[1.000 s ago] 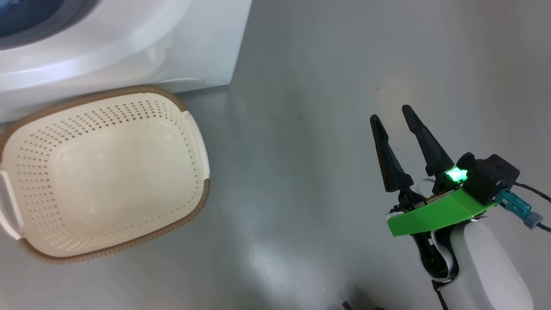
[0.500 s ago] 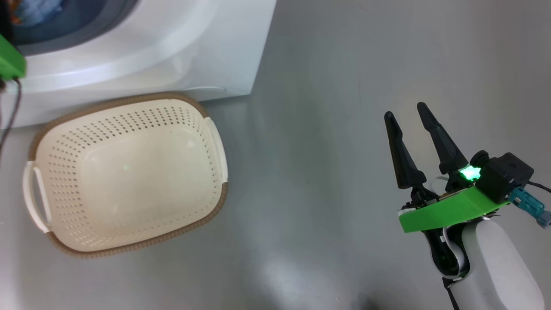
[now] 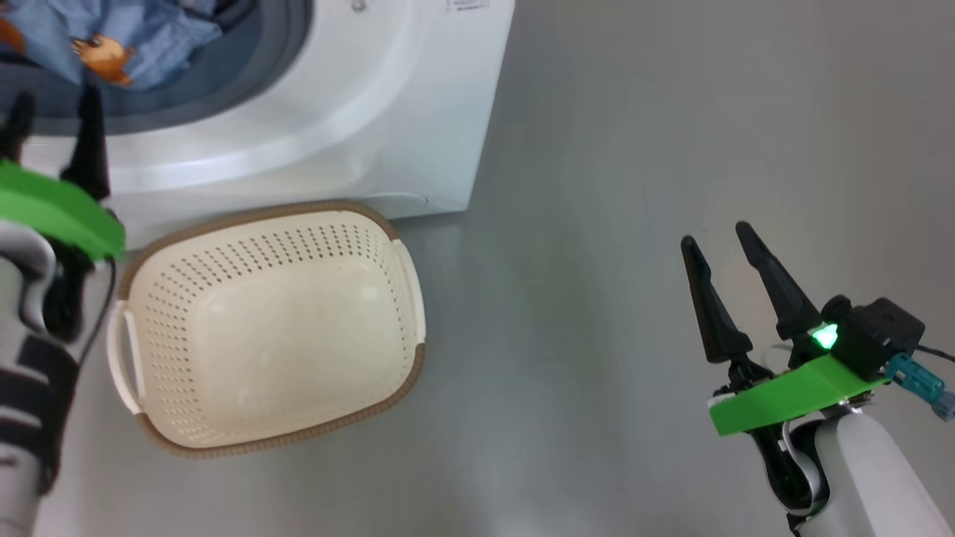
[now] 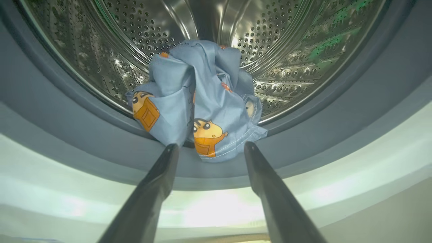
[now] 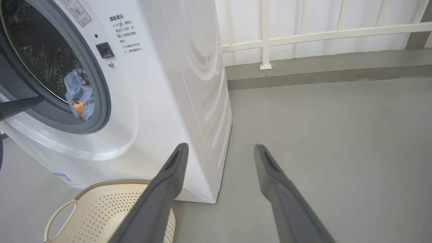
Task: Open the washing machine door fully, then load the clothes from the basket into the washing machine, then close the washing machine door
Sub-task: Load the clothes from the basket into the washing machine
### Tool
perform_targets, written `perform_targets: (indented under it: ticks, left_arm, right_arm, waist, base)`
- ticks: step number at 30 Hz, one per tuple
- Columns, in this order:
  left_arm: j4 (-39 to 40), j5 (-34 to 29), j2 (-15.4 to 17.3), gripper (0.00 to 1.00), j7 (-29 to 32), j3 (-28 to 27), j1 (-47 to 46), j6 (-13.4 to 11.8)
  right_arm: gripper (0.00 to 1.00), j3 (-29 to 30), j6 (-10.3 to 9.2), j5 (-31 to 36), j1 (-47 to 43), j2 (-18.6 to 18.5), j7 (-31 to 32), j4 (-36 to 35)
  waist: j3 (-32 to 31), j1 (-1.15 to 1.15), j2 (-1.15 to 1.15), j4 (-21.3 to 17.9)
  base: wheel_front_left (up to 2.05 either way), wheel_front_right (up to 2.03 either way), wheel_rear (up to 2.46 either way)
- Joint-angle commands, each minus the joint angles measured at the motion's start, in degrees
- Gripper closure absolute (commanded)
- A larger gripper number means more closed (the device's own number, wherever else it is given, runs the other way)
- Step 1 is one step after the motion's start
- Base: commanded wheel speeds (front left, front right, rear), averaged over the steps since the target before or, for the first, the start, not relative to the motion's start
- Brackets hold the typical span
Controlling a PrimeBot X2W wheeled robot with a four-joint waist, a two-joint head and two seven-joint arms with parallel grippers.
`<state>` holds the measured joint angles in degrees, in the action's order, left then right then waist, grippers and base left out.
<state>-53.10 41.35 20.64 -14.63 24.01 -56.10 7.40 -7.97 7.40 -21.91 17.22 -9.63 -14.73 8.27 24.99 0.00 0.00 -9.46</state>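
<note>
Camera shifted; clothes in drum, just beyond spread left gripper.

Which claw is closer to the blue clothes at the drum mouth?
Left. The left claw points straight at the clothes, open, tips close to the fabric in the washing machine mouth. The right claw is open over the floor, off to the machine's side.

Black two-fingered tool, green bracket, white forearm

The clothes are cut off by the head view's top edge.
</note>
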Motion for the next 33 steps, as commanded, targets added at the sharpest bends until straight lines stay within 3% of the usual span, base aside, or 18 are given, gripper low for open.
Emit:
perform_targets:
  ticks: [1, 17, 33]
  left_arm:
    - [2.12, -1.12, 2.34, 0.0, -0.35, -2.57, 1.67, -0.03]
    - [17.86, -12.07, -2.99, 0.0, -0.36, -18.36, 23.06, -0.36]
    - [27.36, -19.26, -6.91, 0.0, -0.37, -26.17, 37.88, 0.03]
  right_arm:
    - [0.0, -0.77, 0.09, -0.47, -1.68, -0.67, -0.27, -1.02]
    - [0.0, 0.47, 0.09, -1.19, -6.64, -3.62, -0.27, 0.78]
    - [0.0, 0.98, 0.09, -2.08, -10.69, -4.98, -0.27, 2.08]
  waist:
    - [-1.93, 0.0, 0.0, 1.13]
    - [-9.76, 0.0, 0.0, 3.97]
    - [-15.71, 0.0, 0.0, 4.3]
  base:
    - [0.0, 0.0, 0.0]
    - [0.0, 0.0, 0.0]
    - [0.0, 0.0, 0.0]
